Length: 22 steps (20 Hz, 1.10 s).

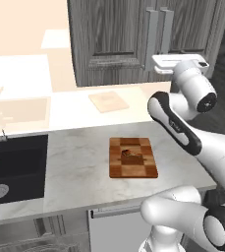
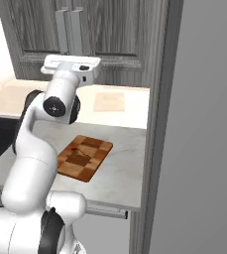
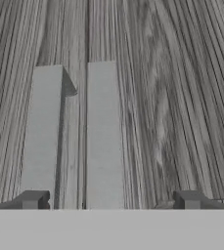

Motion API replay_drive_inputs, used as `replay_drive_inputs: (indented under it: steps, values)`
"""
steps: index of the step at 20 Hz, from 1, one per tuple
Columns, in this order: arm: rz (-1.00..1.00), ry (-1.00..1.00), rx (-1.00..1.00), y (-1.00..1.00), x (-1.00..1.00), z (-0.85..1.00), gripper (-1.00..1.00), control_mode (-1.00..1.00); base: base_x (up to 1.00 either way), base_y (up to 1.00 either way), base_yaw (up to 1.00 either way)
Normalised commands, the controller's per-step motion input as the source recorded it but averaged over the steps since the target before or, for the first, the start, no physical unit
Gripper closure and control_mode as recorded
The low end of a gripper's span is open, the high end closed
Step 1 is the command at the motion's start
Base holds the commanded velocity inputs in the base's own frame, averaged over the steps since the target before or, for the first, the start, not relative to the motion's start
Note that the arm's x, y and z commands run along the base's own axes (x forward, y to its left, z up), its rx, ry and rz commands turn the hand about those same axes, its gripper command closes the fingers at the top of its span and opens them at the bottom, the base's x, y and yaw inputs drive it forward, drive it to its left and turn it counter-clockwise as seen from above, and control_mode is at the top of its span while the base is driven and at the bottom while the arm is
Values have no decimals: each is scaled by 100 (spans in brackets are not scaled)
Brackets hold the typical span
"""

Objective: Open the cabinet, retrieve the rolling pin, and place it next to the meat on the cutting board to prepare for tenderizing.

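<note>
Hand view: open end effector before streaky dark wood-grain cabinet, two flat silver bar handles.

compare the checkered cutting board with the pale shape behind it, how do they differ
The cutting board is a checkerboard of dark and light brown blocks; the pale shape is its washed-out reflection in the backsplash. The cutting board carries the meat. The cutting board lies on the counter, the reflection is in the wall behind it. Only the cutting board lies flat.
</note>
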Motion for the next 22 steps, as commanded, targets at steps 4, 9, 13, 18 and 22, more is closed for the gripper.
replay_drive_inputs:
  steps: [4, 9, 13, 18, 22]
  values:
    - [2, 0, 1, -17, 33, 0, -100, -100, 0, 0, 0]
    - [0, 1, 0, -13, 34, 0, -100, -100, 0, 0, 0]
    - [0, 2, 0, -2, 46, 0, -100, -100, 0, 0, 0]
    - [0, 0, 0, 0, 42, 0, -100, -100, 0, 0, 0]
    - [0, -4, 0, 0, 2, 0, -100, -100, 0, 0, 0]
